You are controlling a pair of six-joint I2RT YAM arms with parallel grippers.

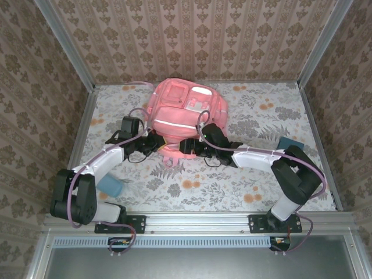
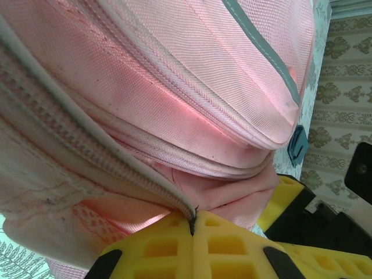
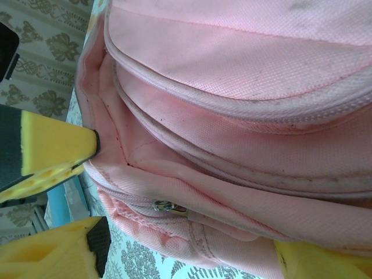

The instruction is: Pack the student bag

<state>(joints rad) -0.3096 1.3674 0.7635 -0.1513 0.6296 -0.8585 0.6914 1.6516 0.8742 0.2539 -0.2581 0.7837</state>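
Now the student bag is lying flat at the far middle of the desk, its pockets facing up and its near end pointing toward the two arms. Both arms are reaching inward to that near end.

The left claw is sitting at the bag's near-left corner. In the left wrist view its yellow fingers are pressing tight together, and a thin zip edge of the pink fabric is running down into the seam between them, so this claw is pinching the bag's edge. The rest of the bag is bulging up and away to the far side of the claw.

The right claw is resting at the middle of the bag's near edge, just right of the left claw. In the right wrist view its two fingers are standing wide apart, so it is open. The bag's lower pocket is lying between them, and a metal zip pull is showing just beyond. A gap of desk is showing beside the left finger.

A light-blue item is lying near the left arm, and a teal item is lying by the right arm, both well apart from the bag.
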